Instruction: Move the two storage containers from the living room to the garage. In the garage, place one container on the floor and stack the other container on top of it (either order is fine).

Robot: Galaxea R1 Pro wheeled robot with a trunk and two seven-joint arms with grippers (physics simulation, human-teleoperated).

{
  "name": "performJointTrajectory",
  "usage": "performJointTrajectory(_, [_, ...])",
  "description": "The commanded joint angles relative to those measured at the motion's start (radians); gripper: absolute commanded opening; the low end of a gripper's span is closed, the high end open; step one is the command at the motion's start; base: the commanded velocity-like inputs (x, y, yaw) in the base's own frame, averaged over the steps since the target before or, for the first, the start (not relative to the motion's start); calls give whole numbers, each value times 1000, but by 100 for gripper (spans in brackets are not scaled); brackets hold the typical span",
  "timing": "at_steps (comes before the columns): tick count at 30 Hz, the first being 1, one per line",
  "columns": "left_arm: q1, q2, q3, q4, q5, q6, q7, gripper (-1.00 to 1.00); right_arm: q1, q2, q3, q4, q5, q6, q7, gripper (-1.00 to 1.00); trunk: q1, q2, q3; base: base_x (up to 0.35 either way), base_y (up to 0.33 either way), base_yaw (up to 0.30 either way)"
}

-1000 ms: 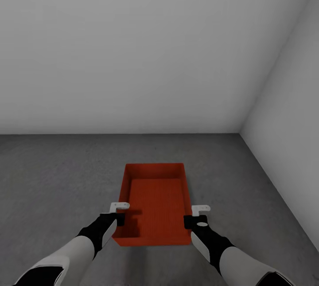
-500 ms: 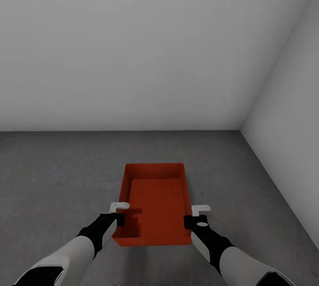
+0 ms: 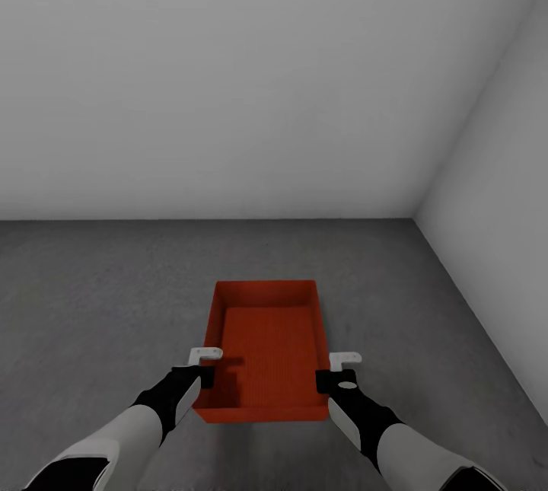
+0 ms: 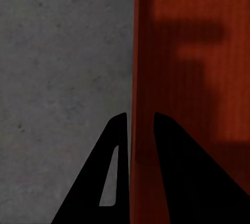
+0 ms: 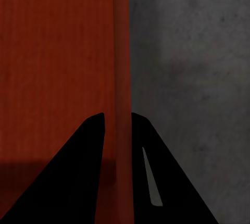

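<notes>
Storage container (image 3: 268,350) open side up, long axis pointing away from robot (toward back wall (image 3: 228,80)). Left gripper (image 3: 204,377) and right gripper (image 3: 329,380) clamp its side walls above floor (image 3: 91,301).

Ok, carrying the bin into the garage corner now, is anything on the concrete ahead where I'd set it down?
Nothing visible is in the way. The storage container is pinched at its side walls by the left pincer and the right pincer, and the floor ahead runs bare to the grey walls.
</notes>
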Motion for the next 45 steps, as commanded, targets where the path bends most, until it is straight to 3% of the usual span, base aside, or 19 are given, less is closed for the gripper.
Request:
performJointTrajectory(1, [1, 15, -8, 0, 4, 6, 5, -100, -2, -2, -17, -38, 8, 3, -4, -100, 0, 0, -2, 0, 0, 0])
performJointTrajectory(21, [1, 15, -8, 0, 4, 6, 5, -100, -2, -2, -17, -38, 8, 3, -4, -100, 0, 0, -34, 0, 0, 0])
performJointTrajectory(36, [1, 15, -8, 0, 4, 7, 5, -100, -2, -1, -16, -38, 8, 3, -4, -100, 57, -105, -84, 0, 0, 0])
performJointTrajectory(45, [1, 15, -7, -1, 4, 6, 5, -100, -2, 0, -16, -38, 8, 2, -4, -100, 57, -105, -84, 0, 0, 0])
